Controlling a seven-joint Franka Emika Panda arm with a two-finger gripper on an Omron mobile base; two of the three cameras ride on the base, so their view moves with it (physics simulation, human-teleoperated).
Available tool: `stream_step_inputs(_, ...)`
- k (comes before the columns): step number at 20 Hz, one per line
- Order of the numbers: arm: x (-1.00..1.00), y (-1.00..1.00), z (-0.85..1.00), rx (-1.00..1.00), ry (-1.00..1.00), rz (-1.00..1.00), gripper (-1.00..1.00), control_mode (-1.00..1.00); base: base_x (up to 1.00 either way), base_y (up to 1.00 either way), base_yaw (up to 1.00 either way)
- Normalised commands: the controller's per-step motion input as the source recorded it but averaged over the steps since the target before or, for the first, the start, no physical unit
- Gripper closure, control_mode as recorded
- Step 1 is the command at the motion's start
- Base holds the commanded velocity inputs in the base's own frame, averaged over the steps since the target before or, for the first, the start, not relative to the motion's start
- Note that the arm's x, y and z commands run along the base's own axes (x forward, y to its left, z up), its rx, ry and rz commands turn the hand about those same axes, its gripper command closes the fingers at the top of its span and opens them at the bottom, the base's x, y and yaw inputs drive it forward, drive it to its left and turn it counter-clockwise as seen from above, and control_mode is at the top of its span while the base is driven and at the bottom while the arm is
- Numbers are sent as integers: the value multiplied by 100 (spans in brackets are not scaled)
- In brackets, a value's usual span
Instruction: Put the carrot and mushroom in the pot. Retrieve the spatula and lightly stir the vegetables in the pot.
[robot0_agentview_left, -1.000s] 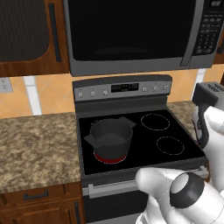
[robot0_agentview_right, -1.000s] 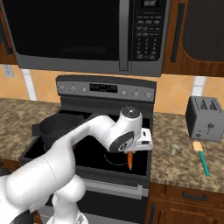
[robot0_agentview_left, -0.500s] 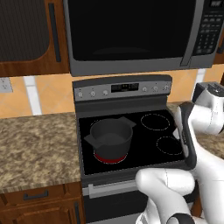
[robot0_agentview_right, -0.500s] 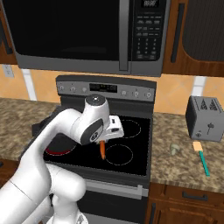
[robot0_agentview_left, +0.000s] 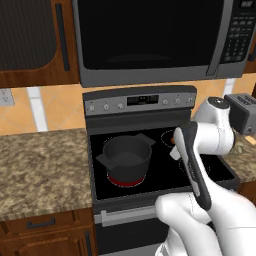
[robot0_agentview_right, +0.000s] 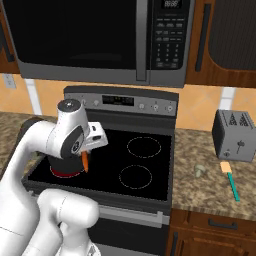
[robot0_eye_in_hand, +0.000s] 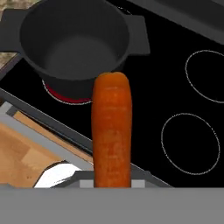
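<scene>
gripper (robot0_agentview_right: 86, 156) clamped on the carrot (robot0_eye_in_hand: 111, 131), hanging point-down beside the pot (robot0_agentview_left: 125, 156) | pot sits empty on the red burner | risk: let go early and the carrot hits the rim or glass, rolling off

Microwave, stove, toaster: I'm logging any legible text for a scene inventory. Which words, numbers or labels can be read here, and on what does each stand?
None can be read.
Microwave keypad: rows of button labels and a small display, too blurred to read.
Stove control panel: a dark display with pale marks, illegible.
Toaster: no lettering visible.
Pot, carrot and spatula: no markings.
</scene>
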Motion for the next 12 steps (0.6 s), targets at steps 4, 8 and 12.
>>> stream_step_inputs(4,0,86,21,5,-14,8,100,-100,0,0,0)
stream_step_inputs(8,0,86,34,8,-5,7,100,-100,0,0,0)
stream_step_inputs(12,14,62,15,5,-1,7,100,-100,0,0,0)
